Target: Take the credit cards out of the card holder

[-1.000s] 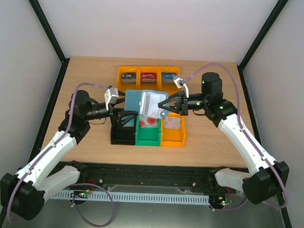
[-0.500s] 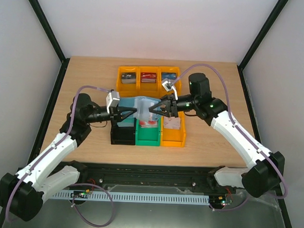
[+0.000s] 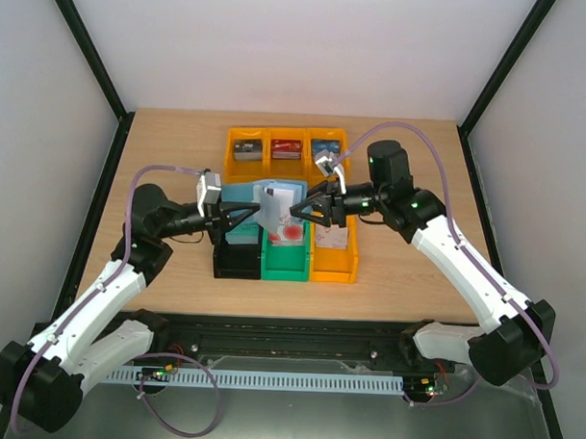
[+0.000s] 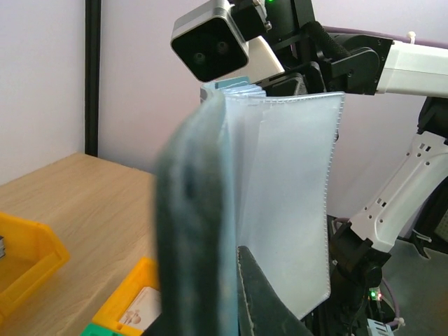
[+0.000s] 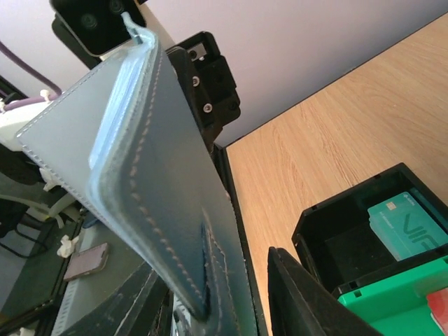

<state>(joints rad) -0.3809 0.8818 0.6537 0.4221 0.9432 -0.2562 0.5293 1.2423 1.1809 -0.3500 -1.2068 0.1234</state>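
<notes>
The slate-blue card holder [image 3: 267, 205] hangs upright above the bins, between both arms. My left gripper [image 3: 247, 215] is shut on its left leaf; in the left wrist view the dark cover [image 4: 196, 231] and a pale inner sleeve [image 4: 294, 203] rise past my finger [image 4: 269, 308]. My right gripper [image 3: 296, 210] stands open round the other leaf [image 5: 161, 175], with a gap between that leaf and my right finger [image 5: 308, 301]. Credit cards lie in the bins below: a teal one [image 5: 406, 224] in the black bin, a red-printed one [image 3: 288, 235] in the green bin and a pale one [image 3: 333, 236] in the orange bin.
The black bin [image 3: 236, 261], green bin [image 3: 287, 266] and orange bin [image 3: 334, 266] stand side by side at the middle of the wooden table [image 3: 407, 272]. A row of three orange bins [image 3: 286, 147] with small objects stands behind them.
The left gripper has shut on the card holder's left side. The right gripper, shut on it a second ago, has opened. The holder has shifted slightly left.
</notes>
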